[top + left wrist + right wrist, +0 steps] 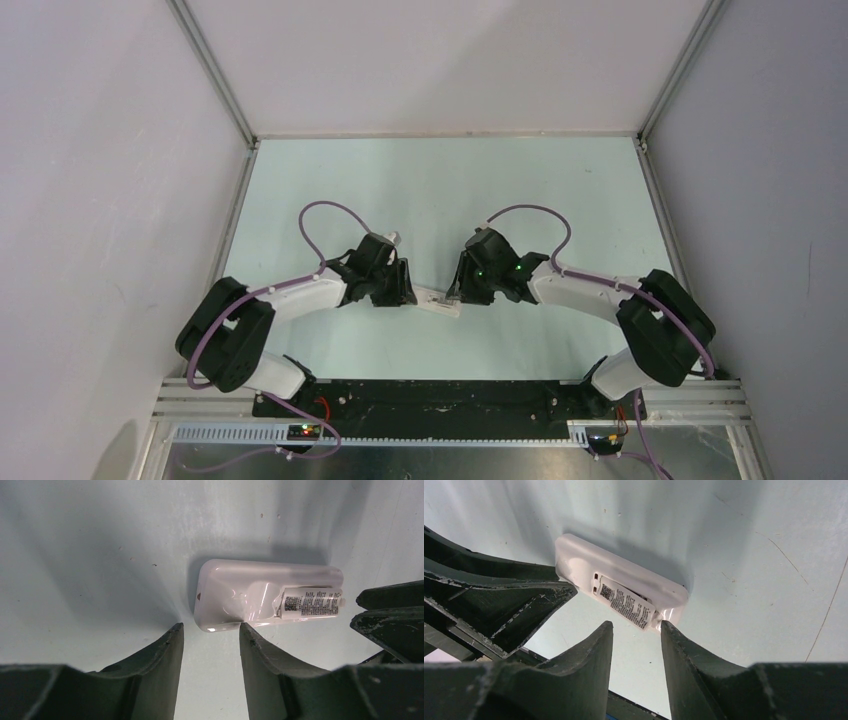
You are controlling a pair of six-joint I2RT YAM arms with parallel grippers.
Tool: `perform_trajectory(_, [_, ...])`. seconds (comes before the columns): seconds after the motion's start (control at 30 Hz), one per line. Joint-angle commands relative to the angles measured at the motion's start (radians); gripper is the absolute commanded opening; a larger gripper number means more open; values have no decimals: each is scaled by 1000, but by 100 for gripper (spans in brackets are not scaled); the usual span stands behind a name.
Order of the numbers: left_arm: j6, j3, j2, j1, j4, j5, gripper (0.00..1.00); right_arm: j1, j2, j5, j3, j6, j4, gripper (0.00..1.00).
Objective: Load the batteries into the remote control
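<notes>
Remote control (438, 303) lies back-up on the table (430, 180), between our two grippers.
Both arms reach inward and low. The left gripper (411, 296) is at the remote's left end and the right gripper (459, 296) at its right end, each with jaws parted and clamping nothing. Only our wrist views show one labelled battery (310, 603) in the recess near the remote's right end.

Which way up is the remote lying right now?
Back up. The remote control lies with its labelled back facing the wrist cameras; no display or buttons are visible.
</notes>
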Motion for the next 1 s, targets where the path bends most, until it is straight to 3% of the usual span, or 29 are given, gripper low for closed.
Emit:
perform_trajectory(0.0, [31, -2, 19, 6, 10, -7, 50, 7, 23, -1, 8, 23, 16, 42])
perform_trajectory(0.3, [29, -2, 18, 6, 11, -6, 50, 14, 41, -16, 8, 36, 27, 40])
perform_trajectory(0.97, [30, -8, 21, 7, 13, -3, 50, 37, 69, -17, 8, 46, 70, 21])
